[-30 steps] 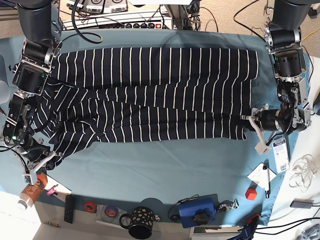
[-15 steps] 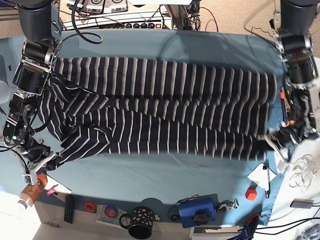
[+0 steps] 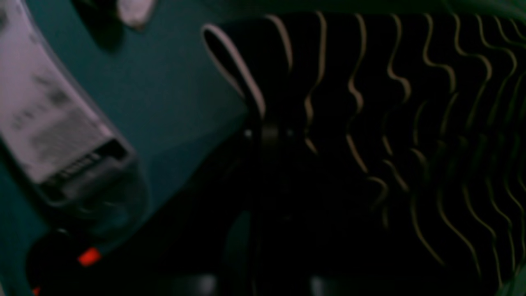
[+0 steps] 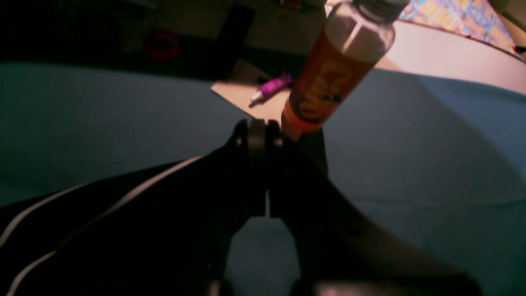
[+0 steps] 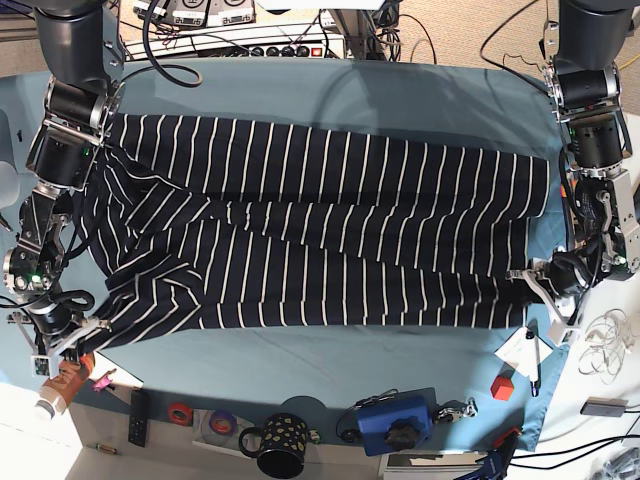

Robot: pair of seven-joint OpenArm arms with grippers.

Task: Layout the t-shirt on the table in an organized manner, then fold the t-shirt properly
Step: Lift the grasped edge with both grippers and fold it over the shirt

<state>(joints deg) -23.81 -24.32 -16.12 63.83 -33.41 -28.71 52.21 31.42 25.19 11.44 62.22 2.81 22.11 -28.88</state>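
Left wrist view: dark and blurred throughout; lower half near black, so the left gripper (image 3: 269,135) barely shows against the t-shirt (image 3: 390,123). Print on the white label (image 3: 49,119) unreadable. Right wrist view: bottle (image 4: 328,78) cut off at top edge, its lettering blurred. Base view: both arms cut off at far edge.
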